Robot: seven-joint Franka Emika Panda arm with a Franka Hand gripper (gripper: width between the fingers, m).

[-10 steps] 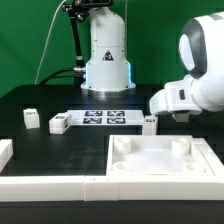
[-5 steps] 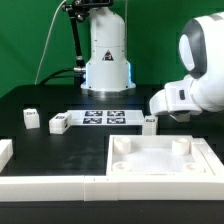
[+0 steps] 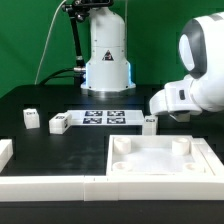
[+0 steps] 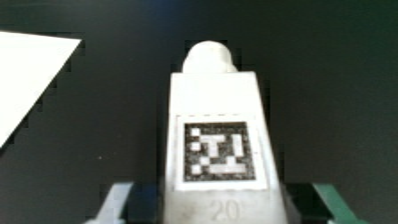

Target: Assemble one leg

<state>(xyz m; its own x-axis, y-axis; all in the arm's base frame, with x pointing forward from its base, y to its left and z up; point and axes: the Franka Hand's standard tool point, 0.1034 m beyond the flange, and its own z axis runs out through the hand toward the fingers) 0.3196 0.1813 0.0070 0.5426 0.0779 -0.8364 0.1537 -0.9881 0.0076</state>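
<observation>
- Plainly, in the wrist view the leg (image 4: 217,110) sits in the gripper (image 4: 222,205), and its lower end is flanked on both sides.
- One of the fingers (image 4: 121,205) shows at each side of the leg. The gripper is narrowed onto it and holds it.
- The leg reaches out past the fingertips and ends in a rounded tip. Its tag (image 4: 217,150) faces the camera, just beyond the fingers.
- Behind the leg is the black desk (image 4: 329,70). A corner of a flat white piece (image 4: 27,85) lies apart from the leg, and I cannot tell which piece it is.
- In the exterior view the arm (image 3: 195,85) fills that view's right side. The gripper is in sight, and the held leg only partly.
- On the desk there, the marker board (image 3: 108,117) lies in the middle. The mid block (image 3: 60,123) is just beside one end and the right block (image 3: 150,123) just beside the other.
- The left block (image 3: 31,119) stands apart, further toward that view's left.
- The tray (image 3: 160,170) lies in front, beside a long bar (image 3: 45,186).
</observation>
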